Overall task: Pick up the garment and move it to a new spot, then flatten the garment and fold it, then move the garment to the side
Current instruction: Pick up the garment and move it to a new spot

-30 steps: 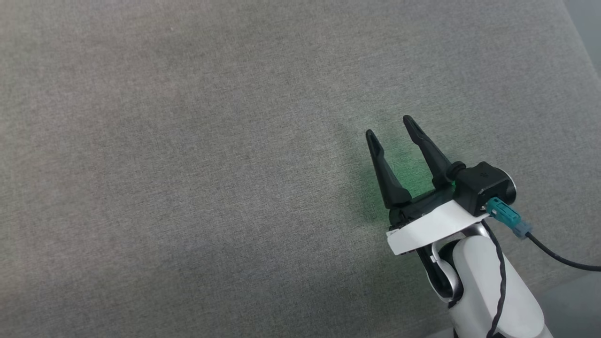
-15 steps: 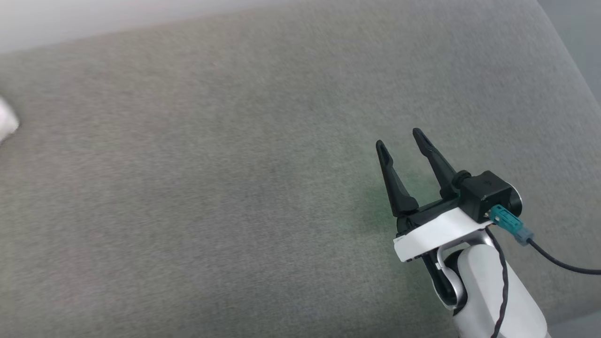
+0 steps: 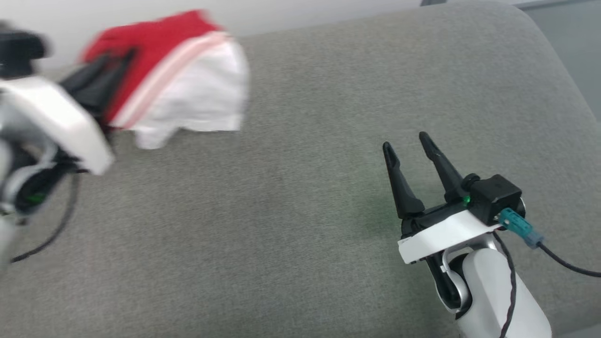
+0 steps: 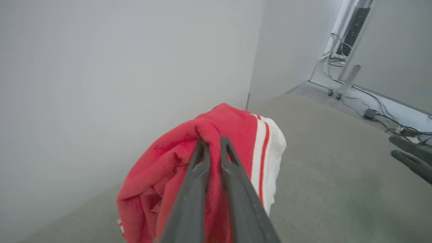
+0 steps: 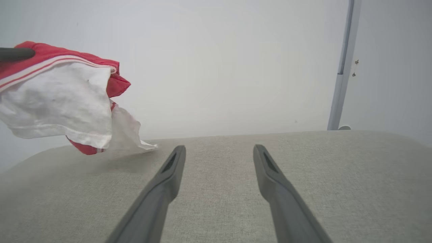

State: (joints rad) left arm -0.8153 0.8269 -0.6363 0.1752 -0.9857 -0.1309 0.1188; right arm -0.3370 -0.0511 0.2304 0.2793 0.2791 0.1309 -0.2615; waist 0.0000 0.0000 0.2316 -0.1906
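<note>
The garment (image 3: pixel 178 80), a red T-shirt with a white sleeve and striped trim, hangs bunched above the far left of the grey cushion (image 3: pixel 291 197). My left gripper (image 3: pixel 115 61) is shut on its red fabric; in the left wrist view the two fingers (image 4: pixel 202 168) pinch the garment (image 4: pixel 233 135) between their tips. The right wrist view shows the garment (image 5: pixel 57 98) lifted at the upper left, its lowest white corner near the cushion. My right gripper (image 3: pixel 407 142) hovers open over the cushion's right part, nothing between its fingers (image 5: pixel 168 172).
A pale wall (image 5: pixel 216 60) runs behind the cushion. Its rounded far right corner (image 3: pixel 530 28) drops off to a grey floor. Cables and a wheeled stand base (image 4: pixel 341 91) lie on the floor beyond that corner.
The head camera has tilted up, bringing the wall into view. My left arm has come into view from the left, carrying the garment. The right gripper stays open.
</note>
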